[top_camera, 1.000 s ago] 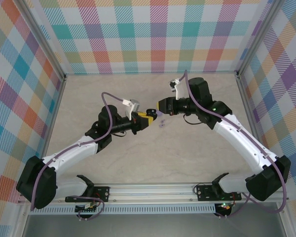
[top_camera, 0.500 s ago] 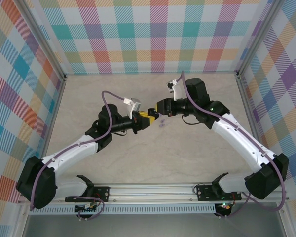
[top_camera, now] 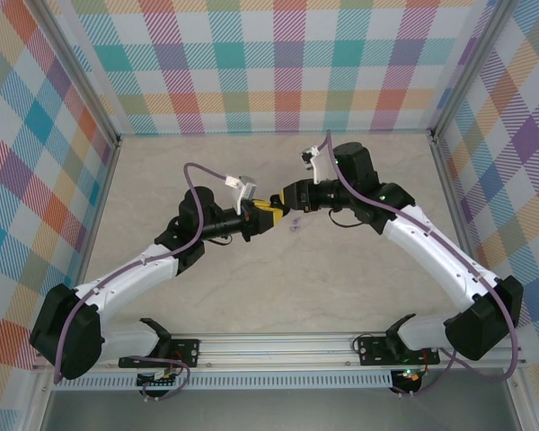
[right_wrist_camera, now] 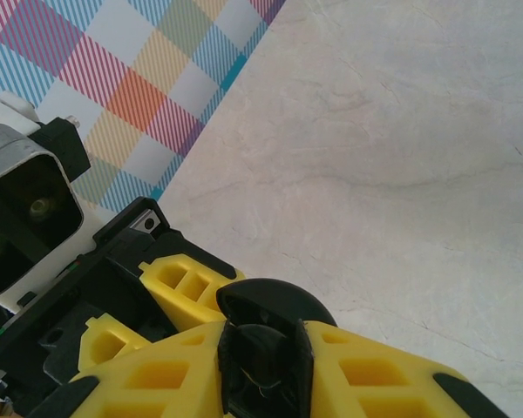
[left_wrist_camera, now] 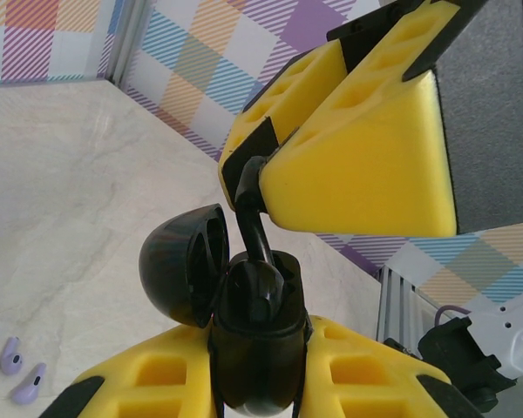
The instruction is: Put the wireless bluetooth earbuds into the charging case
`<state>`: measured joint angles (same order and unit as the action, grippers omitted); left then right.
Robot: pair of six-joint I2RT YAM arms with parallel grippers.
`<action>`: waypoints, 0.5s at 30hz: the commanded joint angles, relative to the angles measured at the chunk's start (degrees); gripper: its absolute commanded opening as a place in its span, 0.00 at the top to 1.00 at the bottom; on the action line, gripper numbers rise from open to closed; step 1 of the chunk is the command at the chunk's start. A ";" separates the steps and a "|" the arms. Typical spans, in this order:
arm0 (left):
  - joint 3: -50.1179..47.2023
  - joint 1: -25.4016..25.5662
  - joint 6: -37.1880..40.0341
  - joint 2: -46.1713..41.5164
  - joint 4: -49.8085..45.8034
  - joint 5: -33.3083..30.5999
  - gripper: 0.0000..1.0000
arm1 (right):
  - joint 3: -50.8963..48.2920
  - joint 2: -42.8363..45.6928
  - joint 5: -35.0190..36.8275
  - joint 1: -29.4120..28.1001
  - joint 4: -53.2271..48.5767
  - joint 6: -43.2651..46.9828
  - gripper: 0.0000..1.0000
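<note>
the left tool [top_camera: 269, 212] is closed tight on a small black rounded plastic charging case [left_wrist_camera: 260, 376], its yellow foam pads [left_wrist_camera: 161, 383] pressed against either side of the case body. the case is held up off the pale marbled table [left_wrist_camera: 70, 174], mouth facing away from the wrist, with its domed lid [left_wrist_camera: 181, 266] swung open to one side. held this way, the pocket stays exposed and steady, so the other arm has a fixed target rather than a loose case that would skid on the table.

the right tool [left_wrist_camera: 251, 178] comes in from the opposite side, its pads nearly together and pinching the thin stem of a black glossy earbud [left_wrist_camera: 255, 228]. gripping by the stem leaves the bulbous end free, and that end sits in the mouth of the case. whether it is fully seated in its pocket cannot be told from here. in the right wrist view the black pieces sit between that tool's own pads, with the lid's curve just beyond.

in the overhead view the two tools meet tip to tip above the middle of the table. two pale lavender earbuds [left_wrist_camera: 10, 355] lie loose on the table near each other, below and to the side of the case, untouched.

my reading is that this is the insertion step for the black earbud: a short push along the stem's line seems needed, and a slight tilt could jam the bud on the rim or against the open lid.
</note>
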<state>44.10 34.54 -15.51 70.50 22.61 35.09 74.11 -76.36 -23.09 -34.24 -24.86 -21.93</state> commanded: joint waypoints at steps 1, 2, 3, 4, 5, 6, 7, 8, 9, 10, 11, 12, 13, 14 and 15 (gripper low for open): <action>2.46 0.61 -0.61 0.60 -0.18 0.43 0.86 | 1.62 -0.46 -1.26 -0.39 1.48 0.97 0.73; 2.66 0.61 -0.53 0.71 -0.33 0.42 0.86 | 1.65 -0.46 -1.26 -0.39 1.46 0.93 0.73; 2.75 0.61 -0.61 0.85 -0.38 0.42 0.86 | 1.66 -0.46 -1.25 -0.44 1.44 1.01 0.73; 2.73 0.61 -0.65 0.90 -0.42 0.44 0.86 | 1.72 -0.52 -1.25 -0.46 1.37 1.02 0.73; 2.80 0.61 -0.66 1.02 -0.47 0.30 0.86 | 1.74 -0.48 -1.34 -0.48 1.25 1.08 0.73; 2.91 0.61 -0.63 0.96 -0.65 0.12 0.86 | 1.71 -0.46 -1.34 -0.43 1.25 1.10 0.73; 2.89 0.56 -0.67 0.96 -0.73 -0.10 0.86 | 1.66 -0.46 -1.30 -0.48 1.26 1.21 0.73; 2.98 0.60 -0.74 1.03 -0.83 -0.24 0.86 | 1.69 -0.46 -1.34 -0.56 1.16 1.19 0.73; 3.08 0.59 -0.75 0.99 -0.83 -0.42 0.86 | 1.74 -0.46 -1.34 -0.56 1.07 1.26 0.73; 3.06 0.61 -0.88 0.96 -0.84 -0.58 0.86 | 1.66 -0.50 -1.33 -0.52 0.84 1.40 0.73; 3.09 0.61 -0.95 1.01 -0.83 -0.72 0.86 | 1.66 -0.55 -1.26 -0.65 0.76 1.45 0.73; 3.12 0.61 -1.02 0.97 -0.88 -0.81 0.86 | 1.66 -0.61 -1.25 -0.72 0.47 1.53 0.73; 3.19 0.59 -0.99 1.10 -0.97 -0.81 0.86 | 1.59 -0.63 -1.25 -0.72 0.41 1.59 0.73; 3.39 0.61 -0.89 1.05 -1.21 -0.86 0.86 | 1.49 -0.63 -1.25 -0.73 0.37 1.63 0.73; 3.49 0.57 -0.81 1.05 -1.45 -0.94 0.86 | 1.49 -0.59 -1.25 -0.74 0.20 1.65 0.73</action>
<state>44.97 34.54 -15.84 71.33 20.95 34.65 74.15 -76.47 -23.09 -34.57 -24.88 -21.69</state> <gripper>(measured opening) 0.210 0.273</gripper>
